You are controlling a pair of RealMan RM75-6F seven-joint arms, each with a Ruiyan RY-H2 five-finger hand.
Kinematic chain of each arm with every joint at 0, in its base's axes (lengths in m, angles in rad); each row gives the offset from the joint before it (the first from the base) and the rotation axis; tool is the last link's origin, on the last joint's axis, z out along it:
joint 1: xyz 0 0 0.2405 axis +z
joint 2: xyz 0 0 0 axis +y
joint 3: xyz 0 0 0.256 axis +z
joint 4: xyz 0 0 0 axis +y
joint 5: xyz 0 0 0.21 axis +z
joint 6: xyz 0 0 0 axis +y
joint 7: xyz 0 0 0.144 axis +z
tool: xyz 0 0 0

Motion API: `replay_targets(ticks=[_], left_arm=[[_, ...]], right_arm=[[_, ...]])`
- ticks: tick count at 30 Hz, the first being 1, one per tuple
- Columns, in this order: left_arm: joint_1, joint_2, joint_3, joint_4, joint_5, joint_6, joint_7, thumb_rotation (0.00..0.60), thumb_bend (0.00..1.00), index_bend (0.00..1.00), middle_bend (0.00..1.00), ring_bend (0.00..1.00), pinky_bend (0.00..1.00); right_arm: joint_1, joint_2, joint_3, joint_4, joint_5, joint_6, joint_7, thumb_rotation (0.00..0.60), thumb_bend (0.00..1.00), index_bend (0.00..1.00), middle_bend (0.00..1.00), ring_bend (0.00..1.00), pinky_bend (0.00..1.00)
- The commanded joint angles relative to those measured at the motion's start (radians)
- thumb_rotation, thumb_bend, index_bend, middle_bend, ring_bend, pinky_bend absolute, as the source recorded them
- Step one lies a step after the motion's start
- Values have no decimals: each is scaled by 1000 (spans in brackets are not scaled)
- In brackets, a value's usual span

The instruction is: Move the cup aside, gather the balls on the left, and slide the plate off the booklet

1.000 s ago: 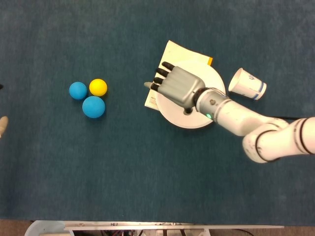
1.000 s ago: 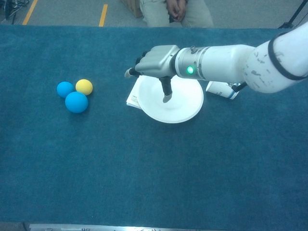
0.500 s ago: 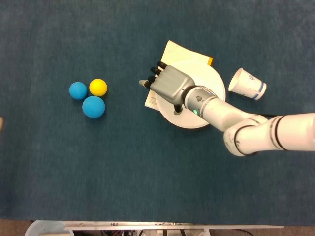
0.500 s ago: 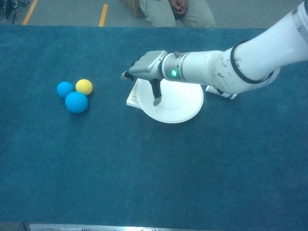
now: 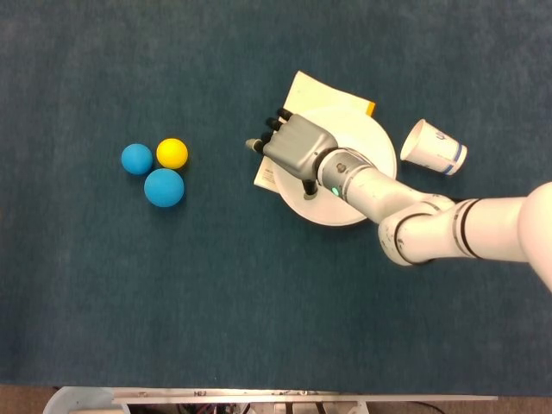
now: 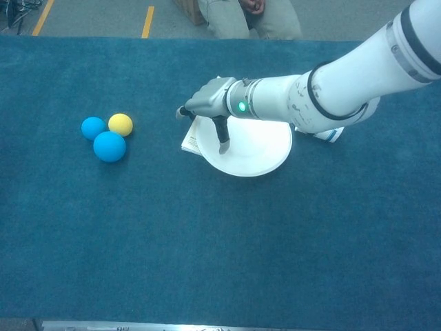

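— Where is your right hand [image 5: 294,148]?

— Over the left edge of the plate [image 5: 362,138], fingers [image 6: 222,138] spread, gripping nothing; one reaches down toward the plate, contact unclear.

— And the plate?

— It lies on the booklet [image 5: 306,90], which shows at the plate's left and far side. The cup [image 5: 433,147] lies tipped right of the plate. Three balls [image 5: 163,187] cluster well left of it on the worktop [image 5: 259,293].
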Motion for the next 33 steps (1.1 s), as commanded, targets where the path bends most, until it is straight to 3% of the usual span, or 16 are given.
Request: replay_targets(ticks=[1,15,26,33], left_arm=[[1,-1,-1,2,-1,1,-3,600,279,259,155,74,89],[-5,-8,0,4,12,-9,-2,600,279,258,154,74,89],[-15,-12,-14,4,3,-12,4,600,279,256,155,74,89],[-26,-27,-29,33,-5,-17,-27,600,279,256,155,74,89]], right_arm=[[1,5,-10,-3,-3,-5,10,557,69,74,223,14,35],[-47,118,-71,-115,-87,3,72,556,68,67,253,15,35],[-155,227,36,-225,-248,123,200,556,68,64,254,15,35],[-246,353,44,-343,-295,273,211,571,74,64,253,44,38]])
